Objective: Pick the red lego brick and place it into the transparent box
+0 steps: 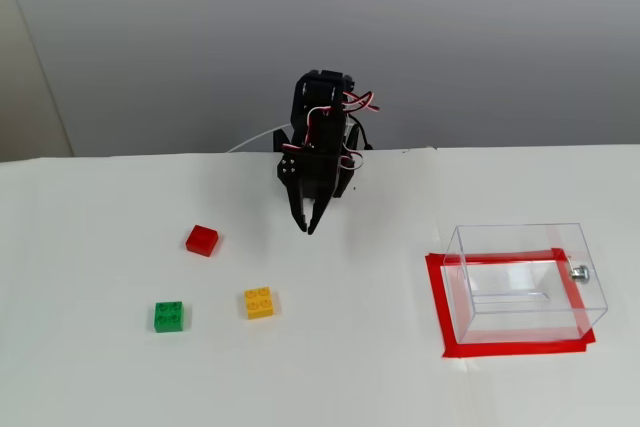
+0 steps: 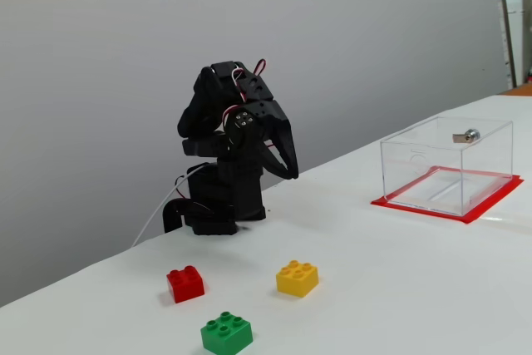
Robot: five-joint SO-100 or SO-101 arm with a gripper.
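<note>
Red lego brick (image 1: 202,240) lies flat on the white table (image 1: 350,387), on the left side in a fixed view, and nothing touches it. You can see the green brick (image 1: 169,316) nearer to the camera and a little left of it, and the yellow brick (image 1: 260,303) nearer and to its right; all three stand apart from each other. Your gripper (image 1: 308,228) hangs above the table, to the right of the red brick and well apart from it, with the fingers pointing down. Its jaws look closed or almost closed, and they hold nothing. The transparent box (image 1: 526,280) stands far on the right, inside a frame of red tape (image 1: 436,297), with a small silver knob (image 1: 578,272) on its right wall. In another fixed view the gripper (image 2: 290,174) is clearly raised off the table.
</note>
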